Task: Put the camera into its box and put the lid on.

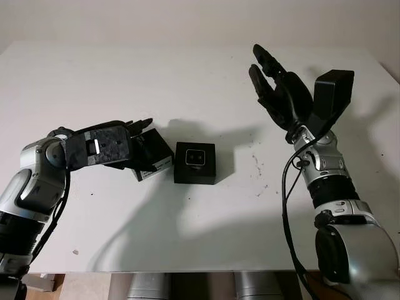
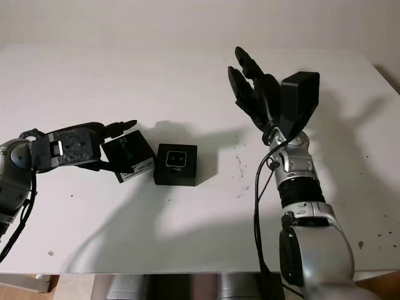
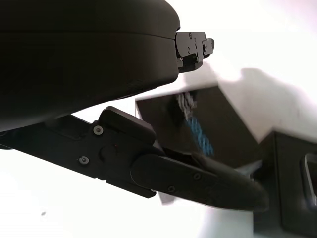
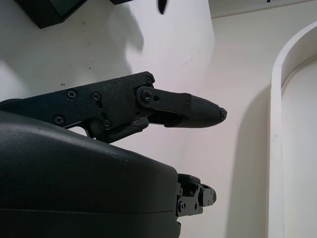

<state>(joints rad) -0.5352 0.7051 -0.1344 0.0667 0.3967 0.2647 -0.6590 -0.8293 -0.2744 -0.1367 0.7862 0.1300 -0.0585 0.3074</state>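
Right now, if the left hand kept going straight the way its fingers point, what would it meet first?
The left hand is already at the lid; next in line is the box with the camera inside, though depth is uncertain.

Box: mid-counter, camera inside.
Lid: just left of box.
Right hand: raised, far right.

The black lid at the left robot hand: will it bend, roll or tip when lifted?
The lid looks boxy with flat faces, so probably stiff and unlikely to roll. Its tilted pose against the left robot hand suggests it tips easily. Probably light, being hollow.
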